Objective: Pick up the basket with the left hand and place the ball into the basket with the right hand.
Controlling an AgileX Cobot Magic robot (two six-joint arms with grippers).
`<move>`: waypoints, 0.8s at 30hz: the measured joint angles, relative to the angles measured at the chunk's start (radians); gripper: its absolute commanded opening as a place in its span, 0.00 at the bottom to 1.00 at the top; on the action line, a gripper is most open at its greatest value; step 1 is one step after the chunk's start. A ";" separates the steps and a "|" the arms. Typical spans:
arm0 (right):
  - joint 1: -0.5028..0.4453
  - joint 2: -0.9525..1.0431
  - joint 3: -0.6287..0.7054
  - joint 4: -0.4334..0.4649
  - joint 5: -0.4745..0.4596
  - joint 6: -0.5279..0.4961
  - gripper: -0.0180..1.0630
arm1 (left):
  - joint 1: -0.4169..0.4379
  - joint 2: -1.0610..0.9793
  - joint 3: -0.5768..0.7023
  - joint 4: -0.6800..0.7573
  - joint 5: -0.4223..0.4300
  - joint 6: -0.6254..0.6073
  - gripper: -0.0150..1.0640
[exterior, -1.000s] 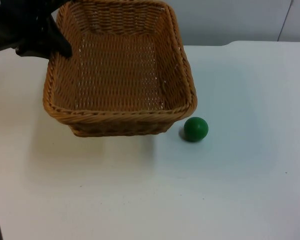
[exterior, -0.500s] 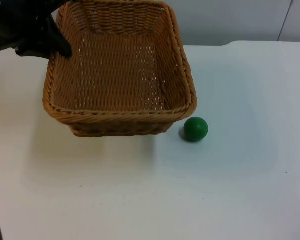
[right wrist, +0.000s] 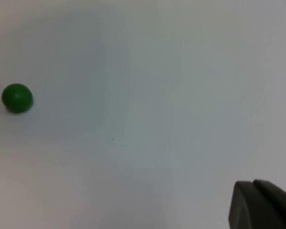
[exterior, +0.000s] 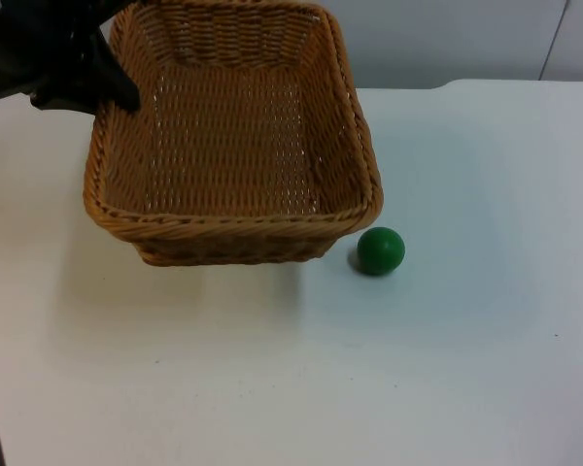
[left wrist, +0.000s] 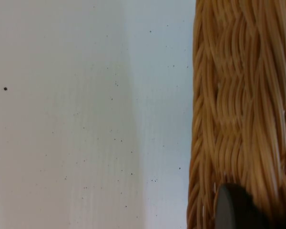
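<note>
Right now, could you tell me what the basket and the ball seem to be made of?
Basket: woven wicker or rattan, tan with a slight sheen; interlaced strands and a braided rim show. Ball: smooth, matte green, probably rubber or plastic, though the look leaves that open. The left gripper is at the basket's rim.

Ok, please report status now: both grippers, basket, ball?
Left gripper shut on basket rim, basket lifted. Right gripper waits. Ball on table beside basket. Nothing in the way.

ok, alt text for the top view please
A wicker basket is held at its far left rim by the left claw, tilted above a white table. A green ball lies on the table just off the basket's near right corner, apart from it.
</note>
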 measured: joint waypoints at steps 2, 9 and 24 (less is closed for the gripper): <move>0.000 0.050 -0.017 -0.006 -0.033 0.000 0.01 | 0.000 0.000 0.000 0.000 0.000 0.000 0.01; 0.000 0.278 -0.105 -0.064 -0.090 0.000 0.01 | 0.000 0.000 0.000 0.000 0.000 0.000 0.01; 0.041 1.014 -0.254 -0.143 -0.318 -0.011 0.01 | 0.000 0.000 0.000 0.000 0.000 0.000 0.01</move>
